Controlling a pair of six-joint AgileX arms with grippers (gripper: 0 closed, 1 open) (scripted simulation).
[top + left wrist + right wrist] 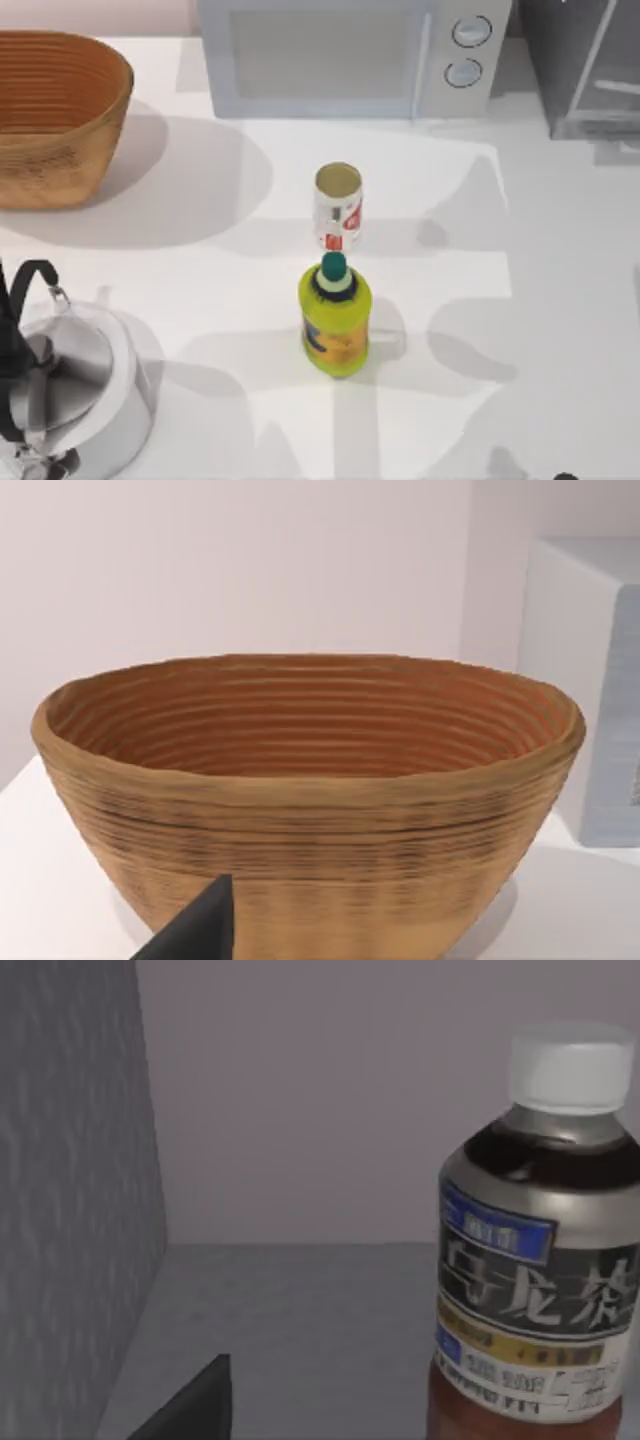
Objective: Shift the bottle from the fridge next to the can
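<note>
One bottle (535, 1260) upright on fridge (585, 70) floor, desk's far right corner; can (338, 207) mid-desk; you cannot tell jaws' state.

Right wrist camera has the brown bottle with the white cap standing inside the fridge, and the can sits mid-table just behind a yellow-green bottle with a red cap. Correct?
Not quite: the yellow-green bottle has a teal cap, as the top view shows. The rest holds: the bottle stands inside the fridge, and the can sits just behind the yellow-green bottle.

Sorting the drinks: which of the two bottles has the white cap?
The dark reddish-brown bottle inside the grey fridge; the yellow-green bottle on the table wears a teal cap.
</note>
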